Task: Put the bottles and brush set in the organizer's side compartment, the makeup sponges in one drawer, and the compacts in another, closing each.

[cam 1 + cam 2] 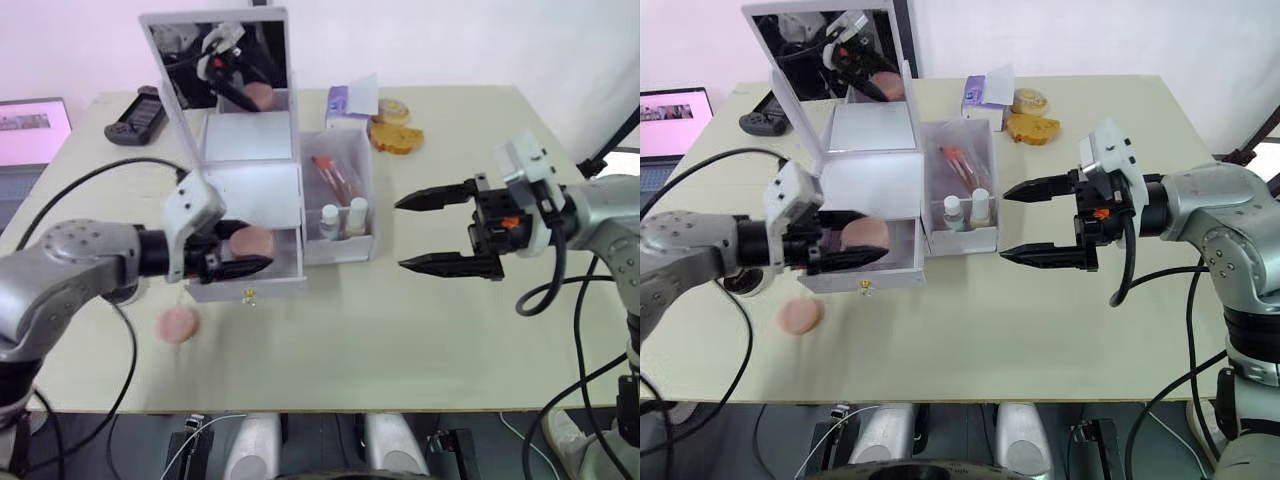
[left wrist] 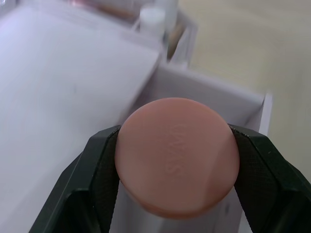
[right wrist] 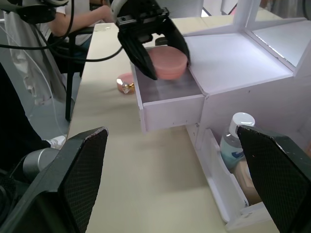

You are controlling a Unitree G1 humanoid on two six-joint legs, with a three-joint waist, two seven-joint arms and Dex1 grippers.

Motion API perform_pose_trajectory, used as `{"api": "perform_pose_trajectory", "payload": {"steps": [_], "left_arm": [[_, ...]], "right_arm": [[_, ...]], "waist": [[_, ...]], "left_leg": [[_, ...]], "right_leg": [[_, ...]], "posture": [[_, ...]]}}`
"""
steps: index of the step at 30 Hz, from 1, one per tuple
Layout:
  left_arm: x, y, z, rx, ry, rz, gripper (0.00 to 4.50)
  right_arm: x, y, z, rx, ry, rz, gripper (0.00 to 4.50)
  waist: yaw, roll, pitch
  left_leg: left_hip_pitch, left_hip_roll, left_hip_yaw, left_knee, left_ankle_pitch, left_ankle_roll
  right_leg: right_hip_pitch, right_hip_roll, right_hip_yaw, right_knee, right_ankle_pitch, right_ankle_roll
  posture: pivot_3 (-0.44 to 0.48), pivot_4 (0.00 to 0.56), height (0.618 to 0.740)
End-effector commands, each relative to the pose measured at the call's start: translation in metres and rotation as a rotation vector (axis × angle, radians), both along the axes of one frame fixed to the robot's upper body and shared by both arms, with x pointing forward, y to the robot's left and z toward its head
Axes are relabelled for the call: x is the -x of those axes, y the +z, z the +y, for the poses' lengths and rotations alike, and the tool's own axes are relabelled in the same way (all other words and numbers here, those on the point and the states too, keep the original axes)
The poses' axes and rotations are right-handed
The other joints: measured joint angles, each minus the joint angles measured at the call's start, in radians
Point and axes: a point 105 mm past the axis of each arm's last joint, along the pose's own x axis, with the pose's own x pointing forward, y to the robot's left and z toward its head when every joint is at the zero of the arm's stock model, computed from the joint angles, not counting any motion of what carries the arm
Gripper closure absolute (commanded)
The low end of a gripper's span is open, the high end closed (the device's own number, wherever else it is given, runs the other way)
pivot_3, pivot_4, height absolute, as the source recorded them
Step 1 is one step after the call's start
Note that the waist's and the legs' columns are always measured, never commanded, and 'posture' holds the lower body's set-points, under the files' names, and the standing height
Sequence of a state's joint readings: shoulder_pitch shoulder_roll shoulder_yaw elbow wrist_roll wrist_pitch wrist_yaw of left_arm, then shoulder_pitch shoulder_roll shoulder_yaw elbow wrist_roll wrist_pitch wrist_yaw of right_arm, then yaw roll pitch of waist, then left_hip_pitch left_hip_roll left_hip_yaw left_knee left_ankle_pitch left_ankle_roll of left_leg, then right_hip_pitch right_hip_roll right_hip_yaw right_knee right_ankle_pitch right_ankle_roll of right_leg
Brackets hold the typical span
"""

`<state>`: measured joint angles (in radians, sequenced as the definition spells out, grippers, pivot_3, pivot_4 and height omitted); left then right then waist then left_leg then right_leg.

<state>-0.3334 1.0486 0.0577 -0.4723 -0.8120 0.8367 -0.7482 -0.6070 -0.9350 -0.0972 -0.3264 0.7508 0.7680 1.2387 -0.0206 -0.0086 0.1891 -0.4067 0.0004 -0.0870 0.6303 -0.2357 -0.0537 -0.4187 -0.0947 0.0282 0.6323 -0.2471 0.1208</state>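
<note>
Pink and round, a makeup compact [image 1: 251, 242] sits clamped in the left gripper [image 1: 236, 256] over the open drawer [image 1: 262, 262] of the white plastic organizer [image 1: 258, 185]. Another pink compact [image 1: 179, 325] lies on the beige tabletop [image 1: 400, 330] near the drawer. Right gripper [image 1: 425, 232] hovers spread wide and empty beside the side compartment [image 1: 340, 195] holding small white-capped bottles [image 1: 343, 216].

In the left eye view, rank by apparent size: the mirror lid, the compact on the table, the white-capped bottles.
1. Mirror lid, clearly largest.
2. Pink compact on the table.
3. White-capped bottles, each smaller; they sit slightly farther away, so this gap is less sure.
</note>
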Motion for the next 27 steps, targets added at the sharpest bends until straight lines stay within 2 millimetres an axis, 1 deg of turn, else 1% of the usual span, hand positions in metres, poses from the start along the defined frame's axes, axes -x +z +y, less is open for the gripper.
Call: {"api": "perform_pose_trajectory", "payload": {"steps": [1,9,14,18,22,27], "left_arm": [[0.002,0.009,0.008,0.007,0.024,-0.069,1.81],[0.002,0.015,-0.003,0.051,0.012,-0.101,1.81],[0.001,0.016,-0.002,0.037,0.014,-0.092,1.81],[0.006,0.025,-0.006,0.053,-0.023,-0.092,1.81],[0.006,0.030,0.001,0.020,-0.001,-0.098,1.81],[0.012,0.025,0.013,-0.015,0.031,-0.073,1.81]], "right_arm": [[0.003,0.011,0.002,-0.009,0.025,-0.050,0.00],[0.000,0.012,0.004,-0.008,0.035,-0.053,0.00],[-0.001,0.013,0.004,-0.006,0.032,-0.052,0.00],[-0.002,0.013,0.003,-0.006,0.030,-0.051,0.00],[-0.002,0.012,0.004,-0.010,0.035,-0.049,0.00],[-0.003,0.011,0.006,-0.013,0.045,-0.046,0.00]], "waist": [[0.003,0.000,0.000],[0.006,-0.001,0.001],[0.002,-0.001,0.001],[0.004,-0.001,0.001],[0.002,-0.002,0.001],[0.000,-0.002,0.001]], "left_leg": [[0.000,0.000,0.000,0.000,0.000,0.000],[0.000,0.000,0.000,0.002,0.000,0.000],[0.000,0.000,0.000,0.001,0.000,0.000],[0.000,0.000,0.000,0.001,0.000,0.000],[0.000,0.000,0.000,0.001,0.000,0.000],[0.000,0.000,0.000,0.001,0.000,0.000]], "right_leg": [[0.000,0.000,0.000,0.000,0.000,0.000],[0.001,0.000,0.000,-0.001,0.000,0.000],[0.001,0.000,0.000,0.000,0.000,0.000],[0.001,0.000,0.000,0.000,0.000,0.000],[0.001,0.000,0.000,0.000,0.000,0.000],[0.001,0.000,0.000,0.000,0.000,0.000]], "posture": [[0.000,0.150,0.740],[0.000,0.150,0.740],[0.000,0.150,0.740],[0.000,0.150,0.740],[0.000,0.150,0.740],[0.000,0.150,0.740]]}}
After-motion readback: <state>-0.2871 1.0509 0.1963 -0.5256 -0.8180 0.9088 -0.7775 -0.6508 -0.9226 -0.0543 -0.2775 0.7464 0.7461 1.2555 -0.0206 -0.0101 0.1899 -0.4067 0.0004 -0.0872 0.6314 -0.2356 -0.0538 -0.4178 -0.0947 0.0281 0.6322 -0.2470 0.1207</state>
